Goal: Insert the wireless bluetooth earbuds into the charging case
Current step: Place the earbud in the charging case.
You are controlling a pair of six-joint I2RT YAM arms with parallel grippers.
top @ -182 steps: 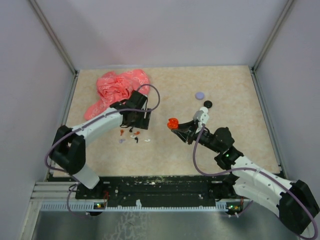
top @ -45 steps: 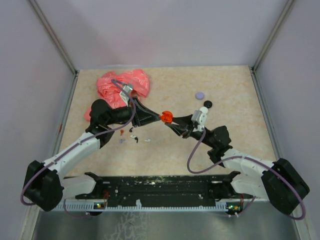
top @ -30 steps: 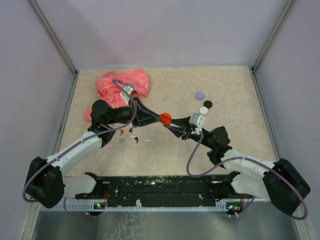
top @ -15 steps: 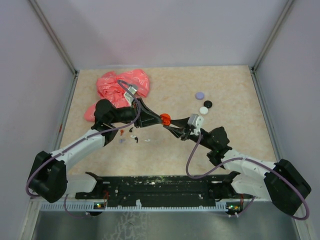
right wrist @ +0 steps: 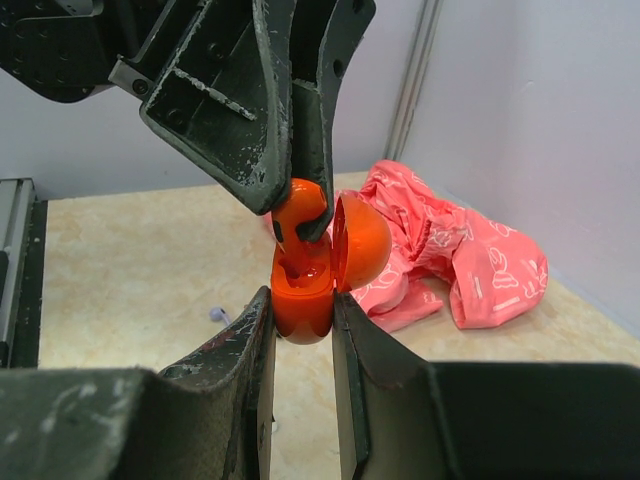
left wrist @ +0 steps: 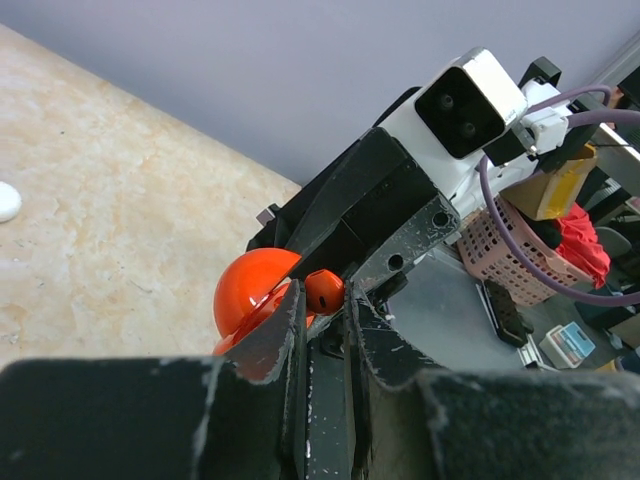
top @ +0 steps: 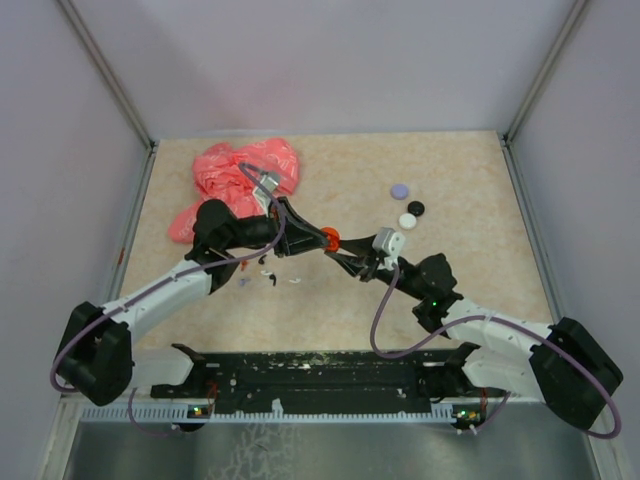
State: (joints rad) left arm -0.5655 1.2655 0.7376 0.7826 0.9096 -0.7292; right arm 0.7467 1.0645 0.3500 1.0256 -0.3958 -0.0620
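Two grippers meet tip to tip above the middle of the beige speckled table (top: 460, 170). The right gripper (right wrist: 301, 298), reaching in from the near right, is closed on the lower half of a round, glossy orange-red plastic charging case (left wrist: 250, 290), with one finger on each side of it. The charging case is held off the table, and its domed lid stands hinged open beside the lower half. The left gripper (left wrist: 325, 300), reaching in from the near left, pinches a tiny glossy red earbud (left wrist: 322, 288) between its narrow fingertips. The red earbud sits right at the open mouth of the case, just beside the raised lid; whether it is fully seated cannot be told.

Several loose earbuds (top: 272, 279), tiny black, white and pale purple plastic pieces, lie scattered on the table just near of the left arm (top: 170, 285). A crumpled pink sheet (top: 235, 172) of thin material with a white print lies at the far left. A small round pale purple disc (top: 400, 189), a black disc (top: 416, 208) and a white disc (top: 407, 220) lie close together to the far right of the grippers, apart from the case.
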